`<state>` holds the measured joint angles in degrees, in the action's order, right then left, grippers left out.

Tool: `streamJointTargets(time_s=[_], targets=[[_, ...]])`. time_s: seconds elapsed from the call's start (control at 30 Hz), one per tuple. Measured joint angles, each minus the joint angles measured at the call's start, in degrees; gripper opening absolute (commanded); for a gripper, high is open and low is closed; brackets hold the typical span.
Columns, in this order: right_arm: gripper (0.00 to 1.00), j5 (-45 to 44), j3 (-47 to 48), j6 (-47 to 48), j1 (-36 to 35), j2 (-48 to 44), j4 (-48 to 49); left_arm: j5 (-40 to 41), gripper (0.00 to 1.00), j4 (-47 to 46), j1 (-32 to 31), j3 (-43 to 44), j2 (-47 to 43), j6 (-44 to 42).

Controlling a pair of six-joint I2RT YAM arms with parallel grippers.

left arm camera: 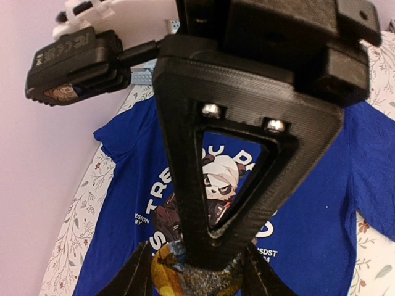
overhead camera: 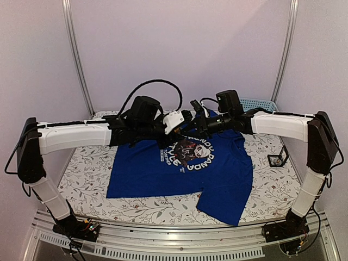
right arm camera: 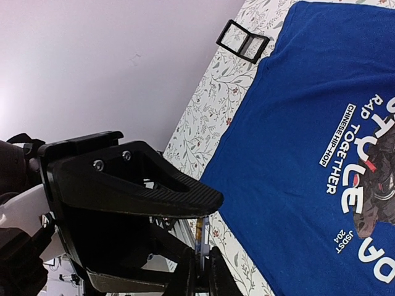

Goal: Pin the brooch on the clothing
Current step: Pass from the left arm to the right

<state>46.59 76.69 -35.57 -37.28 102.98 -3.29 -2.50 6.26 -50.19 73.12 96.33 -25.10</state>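
Brooch sits clamped in left gripper, straight above print on shirt, toward table far edge. Right gripper alongside, jaws nearly together; grip unclear.

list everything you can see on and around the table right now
tablecloth: 1, white with a floral pattern, covering the table
T-shirt: 1, royal blue with a panda print, spread on the tablecloth
brooch: 1, yellow and glittery blue, held above the shirt's print
basket: 1, light blue, far right corner
small frame: 1, black, on the tablecloth right of the shirt
left arm: 1, white and black, reaching in from the left
right arm: 1, white and black, reaching in from the right
left gripper: 1, black, shut on the brooch
right gripper: 1, black, beside the left gripper; grip unclear
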Motion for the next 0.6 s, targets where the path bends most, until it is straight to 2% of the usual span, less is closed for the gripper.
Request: streamJointTargets(time_s=[0.1,0.13,0.23,0.33,0.47,0.6], targets=[[0.00,0.17,0.33,-0.28,-0.04,0.24,-0.17,0.44,0.37,0.00,0.00,0.02,0.04,-0.20],[0.00,0.22,0.44,-0.52,0.02,0.35,-0.28,0.68,0.40,-0.02,0.00,0.02,0.04,-0.31],[0.00,0.15,0.59,-0.57,0.04,0.44,-0.55,0.98,0.63,-0.04,-0.04,0.02,0.07,-0.31],[0.00,0.24,0.63,0.59,0.20,0.44,-0.76,1.05,0.75,-0.04,-0.07,0.00,0.04,0.28],[0.00,-1.05,0.68,3.78,0.72,0.26,-2.71,-0.26,0.77,0.09,-0.04,-0.39,-1.07,1.66],[0.00,-6.73,0.61,12.24,1.09,-1.95,-6.27,-4.44,0.74,1.01,0.68,-1.64,-5.38,5.46]])
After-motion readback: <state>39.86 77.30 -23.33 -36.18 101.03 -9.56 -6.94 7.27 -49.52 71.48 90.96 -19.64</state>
